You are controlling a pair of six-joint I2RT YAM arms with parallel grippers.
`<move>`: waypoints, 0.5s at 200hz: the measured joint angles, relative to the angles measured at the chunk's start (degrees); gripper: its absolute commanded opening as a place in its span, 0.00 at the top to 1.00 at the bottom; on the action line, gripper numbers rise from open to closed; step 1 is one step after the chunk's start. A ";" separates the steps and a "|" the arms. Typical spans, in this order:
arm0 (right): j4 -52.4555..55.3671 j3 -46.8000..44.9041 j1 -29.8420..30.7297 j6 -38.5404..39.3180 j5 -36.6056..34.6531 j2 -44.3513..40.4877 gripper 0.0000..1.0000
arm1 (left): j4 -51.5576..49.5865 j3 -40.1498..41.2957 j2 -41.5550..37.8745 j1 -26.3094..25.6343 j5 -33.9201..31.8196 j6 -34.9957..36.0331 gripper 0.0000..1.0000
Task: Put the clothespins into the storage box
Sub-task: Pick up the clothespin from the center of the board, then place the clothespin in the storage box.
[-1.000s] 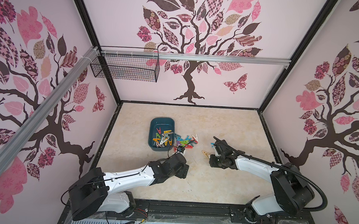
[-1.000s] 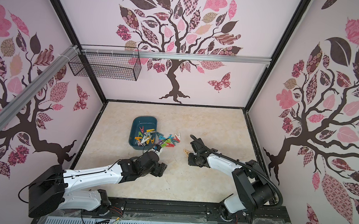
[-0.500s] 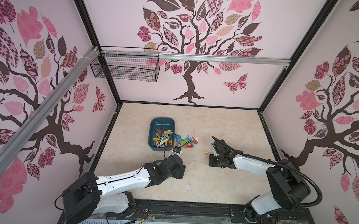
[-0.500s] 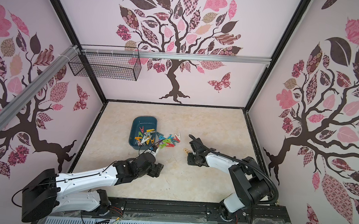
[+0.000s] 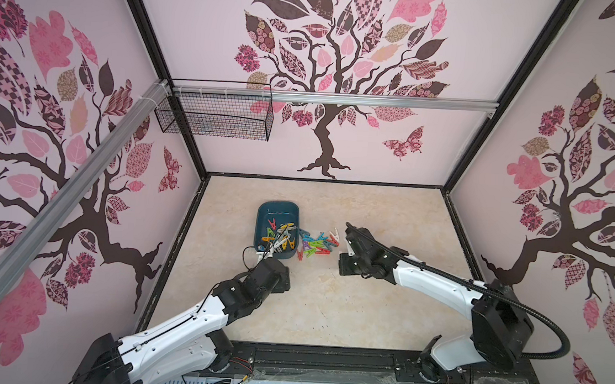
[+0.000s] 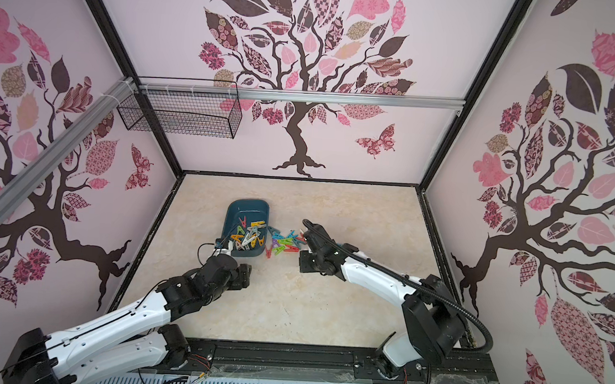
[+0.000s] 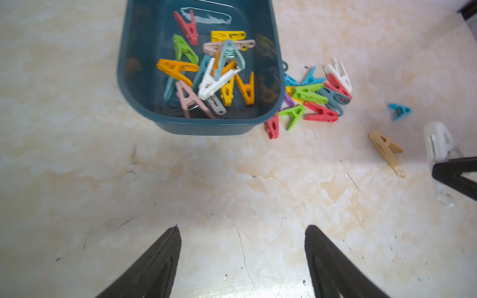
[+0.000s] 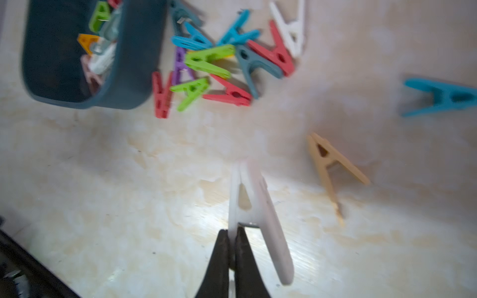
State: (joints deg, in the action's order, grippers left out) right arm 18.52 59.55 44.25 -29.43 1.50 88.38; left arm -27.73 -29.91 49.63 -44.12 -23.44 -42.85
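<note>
The dark teal storage box (image 5: 278,211) (image 6: 248,206) sits left of centre on the table and holds several mixed-colour clothespins (image 5: 278,237) (image 7: 206,74). More clothespins (image 5: 315,243) (image 8: 219,59) lie heaped against its right wall. My right gripper (image 8: 232,232) (image 5: 343,264) is shut on one leg of a white clothespin (image 8: 247,196) (image 7: 438,142), right of the heap. A beige clothespin (image 8: 333,165) and a blue clothespin (image 8: 444,96) lie loose beside it. My left gripper (image 7: 242,232) (image 5: 280,282) is open and empty over bare table, in front of the box (image 7: 201,129).
A black wire mesh basket (image 5: 214,119) hangs on the rail at the back left, high above the table. Patterned walls close in the table (image 5: 364,315) on three sides, and a black frame runs along its front edge.
The right gripper's jaws have closed on the white clothespin. The left arm has drawn a little to the left and back from the heap, still open.
</note>
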 measured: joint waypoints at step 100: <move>-0.26 39.85 8.44 1.99 1.07 29.51 0.63 | -10.45 7.10 -16.06 11.47 2.23 -8.00 0.22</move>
State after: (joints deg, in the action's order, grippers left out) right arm 18.26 99.39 52.69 -27.44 2.57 117.89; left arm -38.17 -22.81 33.56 -32.64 -21.21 -50.85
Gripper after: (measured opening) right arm 0.350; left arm 0.779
